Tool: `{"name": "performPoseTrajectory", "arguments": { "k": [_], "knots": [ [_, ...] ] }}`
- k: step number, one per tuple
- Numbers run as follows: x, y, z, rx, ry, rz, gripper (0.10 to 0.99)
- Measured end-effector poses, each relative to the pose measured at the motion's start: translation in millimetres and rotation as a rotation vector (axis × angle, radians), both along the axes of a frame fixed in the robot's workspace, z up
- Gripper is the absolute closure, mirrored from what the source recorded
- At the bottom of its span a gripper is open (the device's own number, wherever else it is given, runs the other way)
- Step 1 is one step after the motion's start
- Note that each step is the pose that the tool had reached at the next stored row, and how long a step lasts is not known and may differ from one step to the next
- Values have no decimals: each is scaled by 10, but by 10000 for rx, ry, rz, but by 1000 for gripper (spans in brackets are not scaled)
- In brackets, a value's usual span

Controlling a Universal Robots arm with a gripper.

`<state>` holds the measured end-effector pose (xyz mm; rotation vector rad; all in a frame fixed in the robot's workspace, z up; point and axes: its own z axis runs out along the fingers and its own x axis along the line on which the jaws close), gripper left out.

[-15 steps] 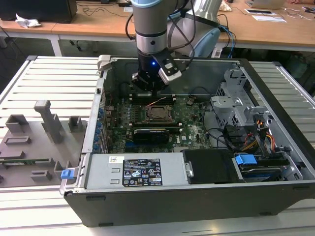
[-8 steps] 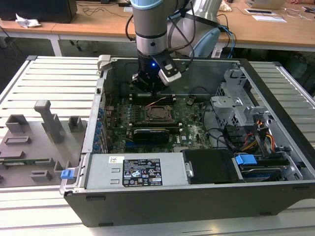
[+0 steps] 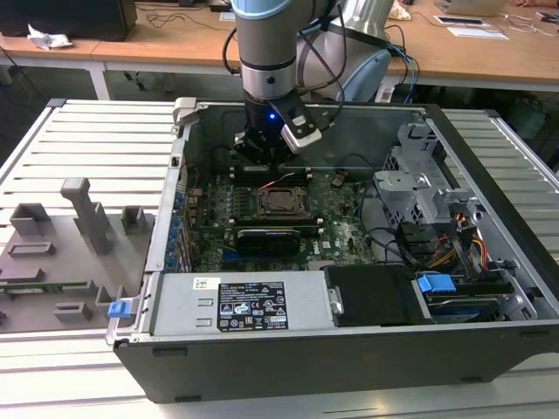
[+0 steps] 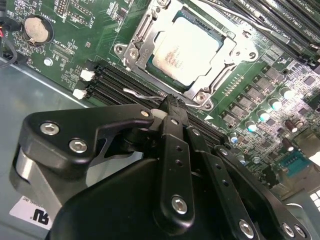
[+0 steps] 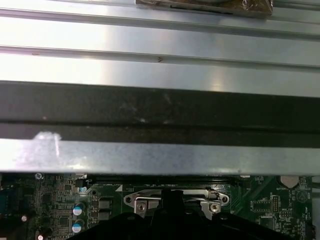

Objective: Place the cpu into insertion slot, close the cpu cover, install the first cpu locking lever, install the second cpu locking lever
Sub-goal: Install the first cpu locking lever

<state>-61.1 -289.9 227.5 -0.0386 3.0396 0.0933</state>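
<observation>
Spreading across the whole exterior view, a slatted metal worktop (image 3: 87, 131) carries an open computer case (image 3: 349, 367), which lies on its side through the middle and the exterior view's right. The robot arm (image 3: 271, 44) drops in from the upper middle of that view. A grey fixture tray (image 3: 52, 262) lies on the worktop at the exterior view's left, just beside the case. Inside the case, a power supply (image 3: 249, 305) runs along the lower wall, a drive cage (image 3: 419, 188) stands toward the exterior view's right, and the green motherboard (image 3: 341, 218) covers the floor.

The gripper (image 3: 262, 148) hangs low over the board, just above the insertion slot (image 3: 284, 202) in the frame's middle. In the second wrist view the cpu cover (image 4: 142, 37) lies flat and closed over the slot, and the cpu (image 4: 187, 50) sits in it, its pale metal top showing through the cover's window.

The gripper's (image 4: 172, 102) black fingers are closed together (no gap shows between them). Their tips meet a thin wire locking lever (image 4: 142, 93) beside the cover, over the memory slots (image 4: 115, 82). Whether the wire is pinched between them cannot be told.
</observation>
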Motion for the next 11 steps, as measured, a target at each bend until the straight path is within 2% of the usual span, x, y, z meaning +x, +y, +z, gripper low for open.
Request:
{"name": "performPoseTrajectory", "arguments": {
  "k": [11],
  "knots": [
    [0,0,-41,1,0,-2,980]
  ]
}}
